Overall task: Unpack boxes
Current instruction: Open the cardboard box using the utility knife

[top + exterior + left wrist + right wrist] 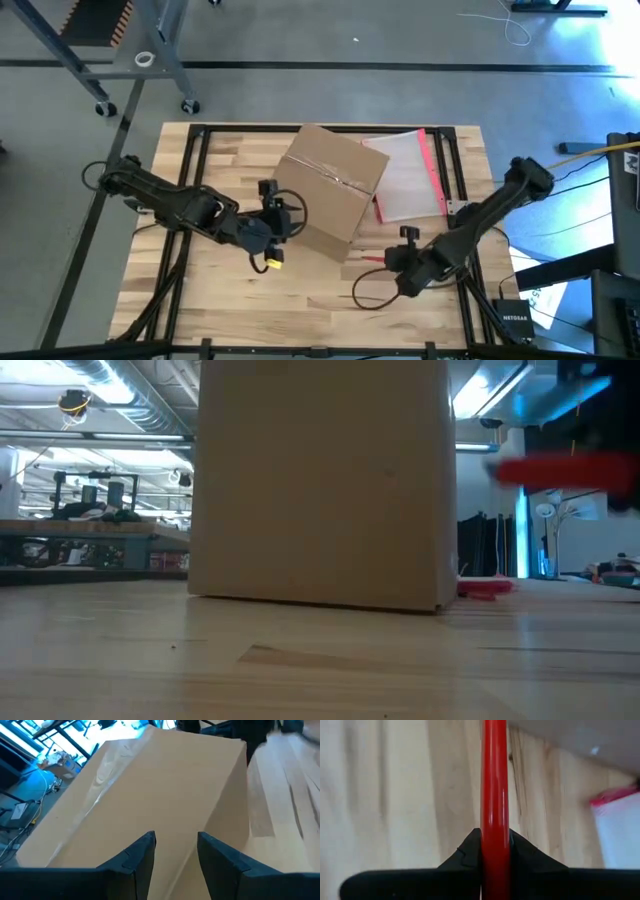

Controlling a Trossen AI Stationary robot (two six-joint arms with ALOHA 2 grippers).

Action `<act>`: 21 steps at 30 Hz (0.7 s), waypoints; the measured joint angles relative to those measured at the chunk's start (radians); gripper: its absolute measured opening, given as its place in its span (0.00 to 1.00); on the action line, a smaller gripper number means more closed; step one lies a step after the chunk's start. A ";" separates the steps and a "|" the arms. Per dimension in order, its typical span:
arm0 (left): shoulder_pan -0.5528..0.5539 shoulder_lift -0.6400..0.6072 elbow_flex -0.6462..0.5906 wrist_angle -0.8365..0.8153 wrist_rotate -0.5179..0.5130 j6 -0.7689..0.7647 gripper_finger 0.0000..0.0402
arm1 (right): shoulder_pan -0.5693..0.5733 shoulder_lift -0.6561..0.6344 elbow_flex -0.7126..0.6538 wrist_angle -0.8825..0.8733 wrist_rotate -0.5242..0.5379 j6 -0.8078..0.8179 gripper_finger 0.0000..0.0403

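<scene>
One brown cardboard box [330, 185] sits near the middle of the wooden counter [200, 300], turned askew so its corners point toward the counter's edges; its long axis runs diagonally, from the far left toward the near right in the high view; a taped seam crosses its closed top; one clear pouch [410, 175] with a red edge lies flat just beside it on the right; the left hand [283, 215] is at the box's left side, fingers [142, 857] apart with nothing between them; the right hand [397, 258], near the box's near-right corner, is clamped on one thin red rod [495, 795].
</scene>
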 joint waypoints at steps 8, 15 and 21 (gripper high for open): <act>0.000 0.000 0.000 0.002 0.000 -0.007 0.35 | -0.001 0.124 -0.090 0.148 0.011 0.020 0.15; 0.000 0.000 0.000 0.007 0.000 -0.007 0.35 | -0.005 0.143 -0.110 0.192 0.015 0.070 0.19; 0.000 0.000 0.000 0.007 0.000 -0.008 0.35 | -0.009 0.142 -0.107 0.177 -0.026 0.090 0.32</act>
